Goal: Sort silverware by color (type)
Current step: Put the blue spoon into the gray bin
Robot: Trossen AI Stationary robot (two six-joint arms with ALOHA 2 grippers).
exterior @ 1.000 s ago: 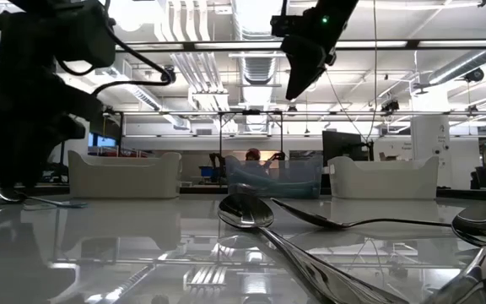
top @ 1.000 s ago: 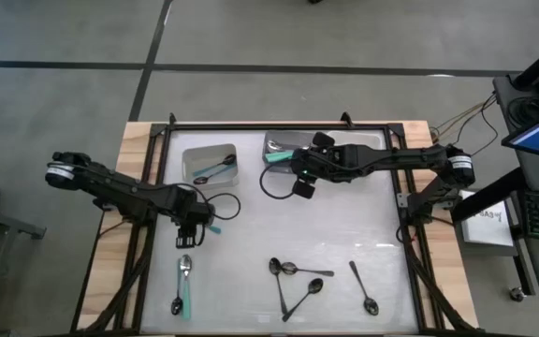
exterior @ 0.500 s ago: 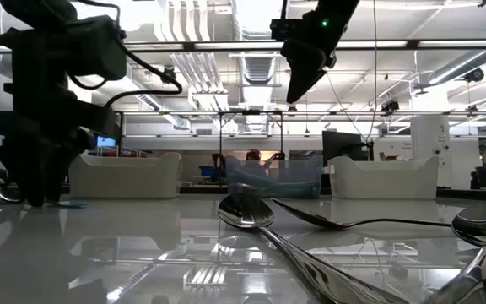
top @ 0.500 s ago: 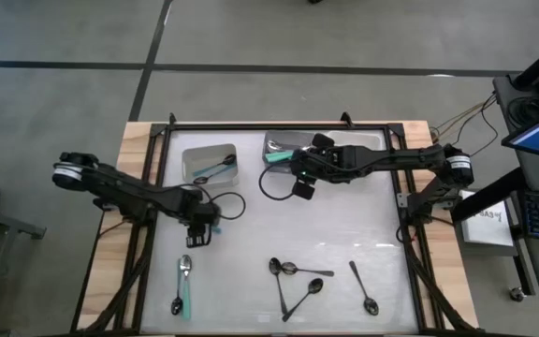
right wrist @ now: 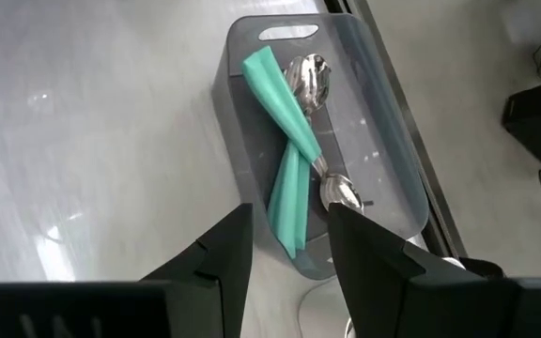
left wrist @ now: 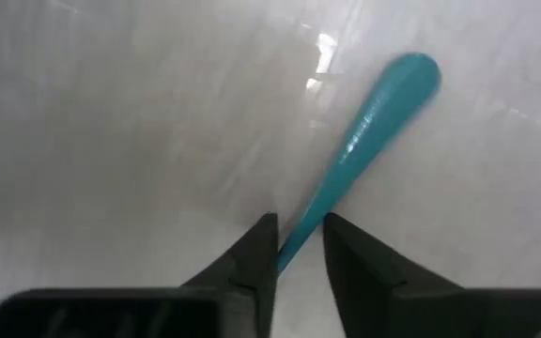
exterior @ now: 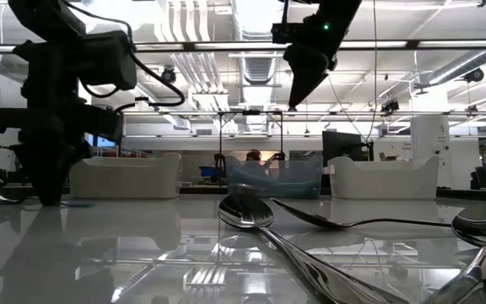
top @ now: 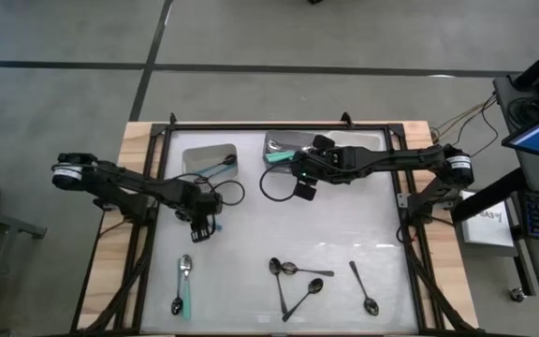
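The left gripper is pinching its narrowed dark tapered fingers on a smooth teal-handled spoon over the glossy white table; the right gripper is hanging part-open and empty over a translucent rectangular bin holding two flat teal-handled spoons.

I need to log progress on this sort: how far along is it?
Partly done. The clear grey bin holds two teal-handled spoons, and the white bin holds two blue-handled spoons. In hand: the left gripper straddles a teal spoon handle. The right gripper hangs above the grey bin, empty. Left: six spoons along the table's near side.
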